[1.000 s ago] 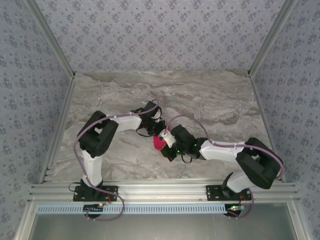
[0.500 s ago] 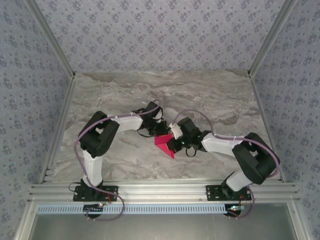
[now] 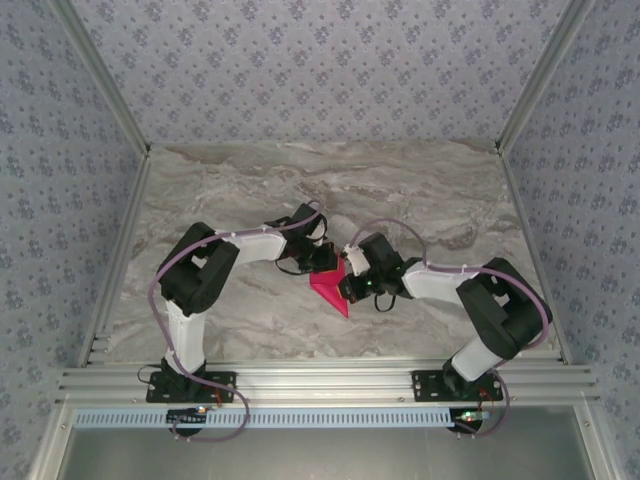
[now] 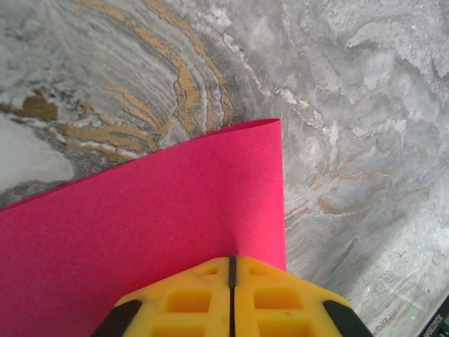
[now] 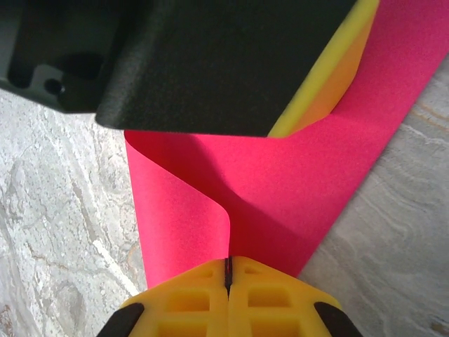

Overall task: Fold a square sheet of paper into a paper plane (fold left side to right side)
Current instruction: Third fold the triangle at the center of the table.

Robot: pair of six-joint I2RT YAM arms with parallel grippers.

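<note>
The square sheet of paper (image 3: 329, 288) is bright magenta and hangs curled between both grippers at the table's middle, showing a triangular outline with its point toward the near edge. My left gripper (image 3: 326, 262) is shut on the sheet's far side; in the left wrist view its yellow jaws (image 4: 231, 261) pinch the sheet (image 4: 140, 210) near a free edge. My right gripper (image 3: 348, 274) is shut on another edge, and the sheet (image 5: 302, 182) curves up into its jaws (image 5: 228, 262). The left gripper (image 5: 210, 63) hangs just beyond, over the sheet.
The marble table (image 3: 430, 200) stretches open behind and to both sides of the arms. Patterned walls and aluminium rails (image 3: 300, 380) bound the workspace. The two wrists are almost touching above the paper.
The right gripper has travelled slightly right and away from the near edge, its elbow pulling in. The paper has gone from a small bunched shape to a wider triangular one.
</note>
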